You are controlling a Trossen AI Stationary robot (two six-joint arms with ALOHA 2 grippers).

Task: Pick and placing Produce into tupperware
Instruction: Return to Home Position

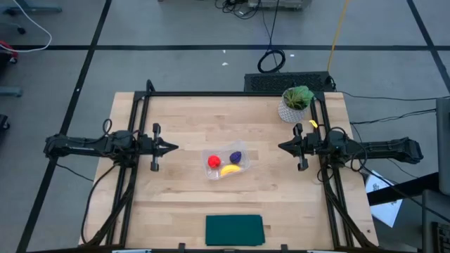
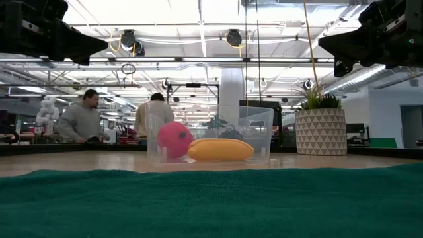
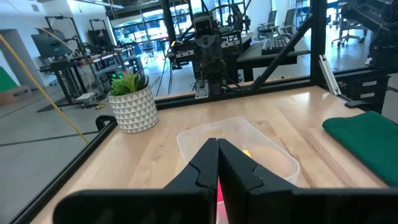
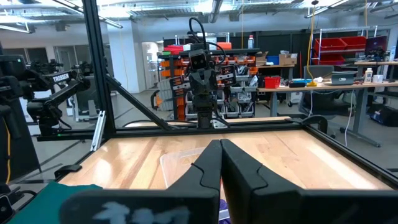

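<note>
- Clear plastic tub [image 1: 211,173] holds all three pieces, by my count: red round one [image 1: 214,161], yellow banana [image 1: 230,169], purple lump [image 1: 236,156].
- Left gripper [image 1: 174,147] and right gripper [image 1: 281,146] flank it, well apart, raised, fingers pressed together on nothing (wrist views confirm).
- I judge the placing done; nothing remains.

You have no readable text, brand or number in any view, except a brand name that looks like TROSSEN on the arm at the left of the right wrist view. The white sheets [image 1: 385,199] at the high view's lower right carry dark marks too small to read.
</note>
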